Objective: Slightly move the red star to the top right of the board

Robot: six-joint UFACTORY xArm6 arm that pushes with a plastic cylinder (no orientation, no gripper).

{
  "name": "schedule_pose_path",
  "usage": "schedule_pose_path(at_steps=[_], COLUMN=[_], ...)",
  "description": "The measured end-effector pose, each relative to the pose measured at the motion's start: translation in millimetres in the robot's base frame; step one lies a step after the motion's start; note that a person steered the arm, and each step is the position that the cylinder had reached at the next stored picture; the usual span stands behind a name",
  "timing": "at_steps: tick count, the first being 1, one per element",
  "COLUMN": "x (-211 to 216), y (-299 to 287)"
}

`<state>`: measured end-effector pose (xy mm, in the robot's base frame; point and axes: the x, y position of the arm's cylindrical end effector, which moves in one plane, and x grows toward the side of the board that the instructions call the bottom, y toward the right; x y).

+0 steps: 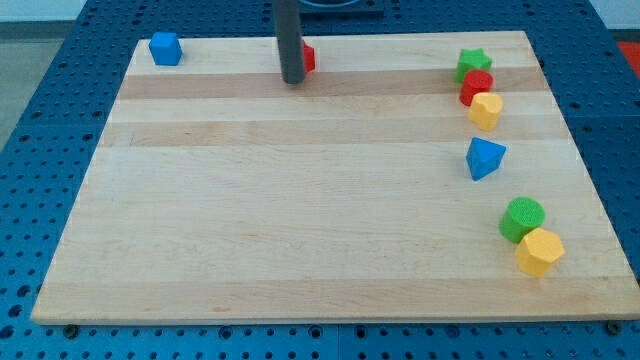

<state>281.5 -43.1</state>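
Camera view: my tip [293, 80] touching red block [308, 58] w/ shape hidden, near board [300, 250] top edge; no claw.

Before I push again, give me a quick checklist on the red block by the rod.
1. My tip against the red block: ok, the rod stands just at its left and covers part of it.
2. Star shape confirmed: cannot tell, mostly hidden.
3. Path toward the view's right along the top edge: ok, bare until the green star.
4. Cluster at the right, green star, red cylinder, yellow block: not ok as a stop, crowded.
5. Blue cube: ok, well behind at the left.
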Motion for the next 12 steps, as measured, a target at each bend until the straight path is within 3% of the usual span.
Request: schedule_pose_path(at_steps=[1, 2, 3, 4, 6, 8, 9, 10, 12], x=[0.0, 4.3, 17.0, 0.5, -11.0, -8.9, 5.7, 51.6, 65.8], y=[28.5, 20.5, -33.7, -53.9, -23.9, 49.9, 48.9, 13.8, 9.9])
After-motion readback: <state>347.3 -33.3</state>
